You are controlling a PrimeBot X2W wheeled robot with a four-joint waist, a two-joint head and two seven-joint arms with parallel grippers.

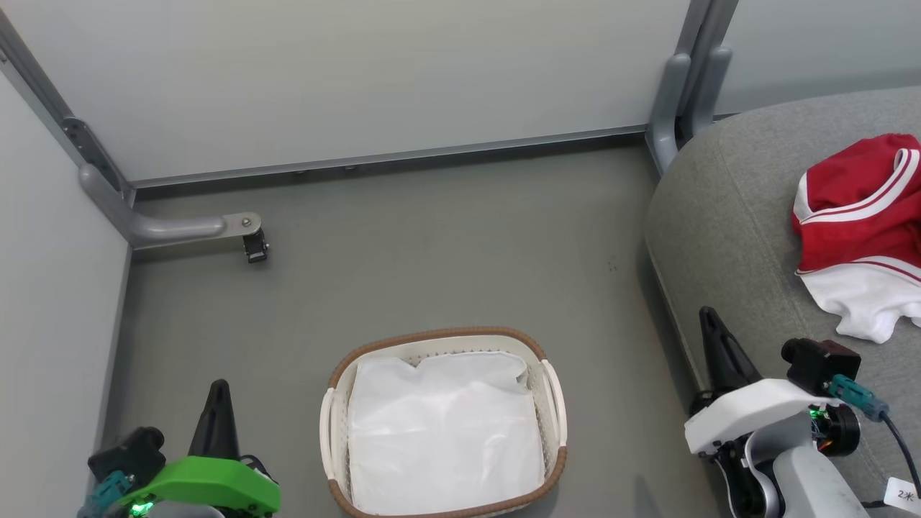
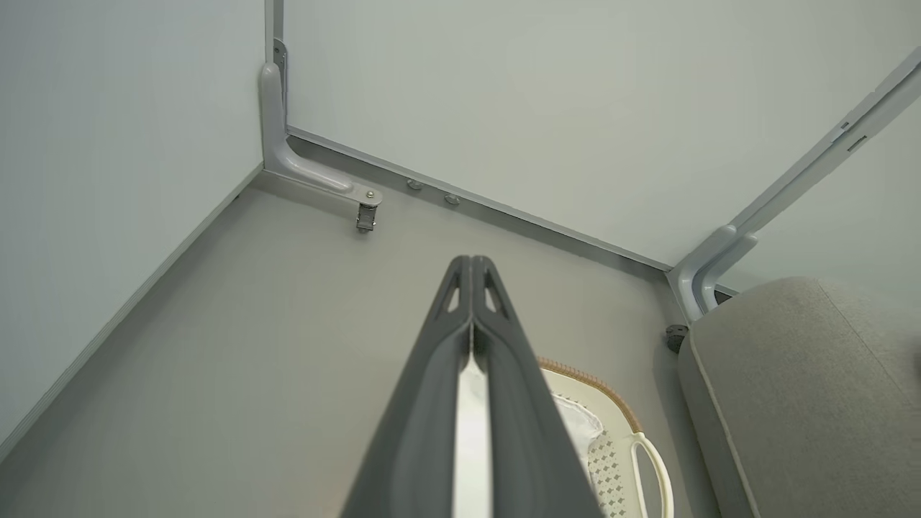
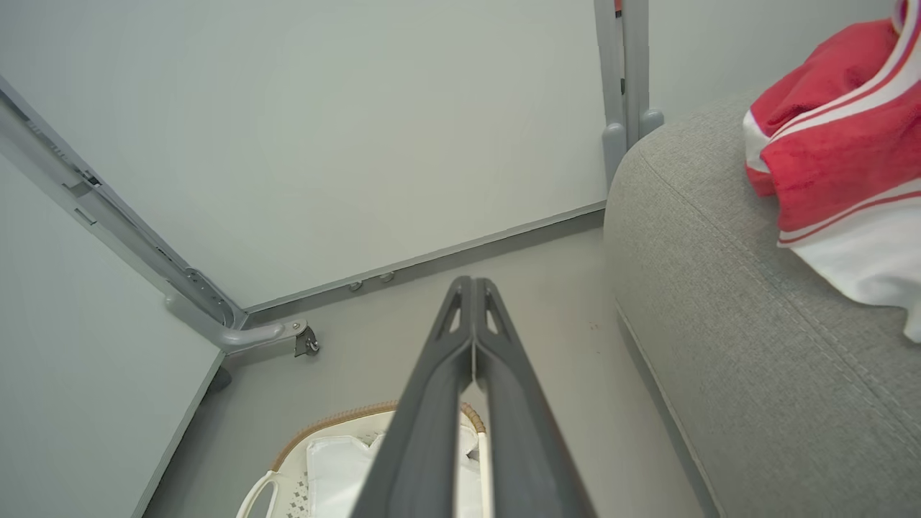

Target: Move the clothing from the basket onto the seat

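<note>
The clothing lies bunched on the seat, to the right of the basket, which stands on the floor holding a white liner. The left gripper and right gripper flank the basket, fingers pressed together, holding nothing.

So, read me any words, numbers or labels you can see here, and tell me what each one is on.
"2米": on the small white tag by the black cable, at the lower right of the head view; the edge of that view cuts it, so there may be more.
No readable print shows on the clothing, the basket or the seat.
</note>
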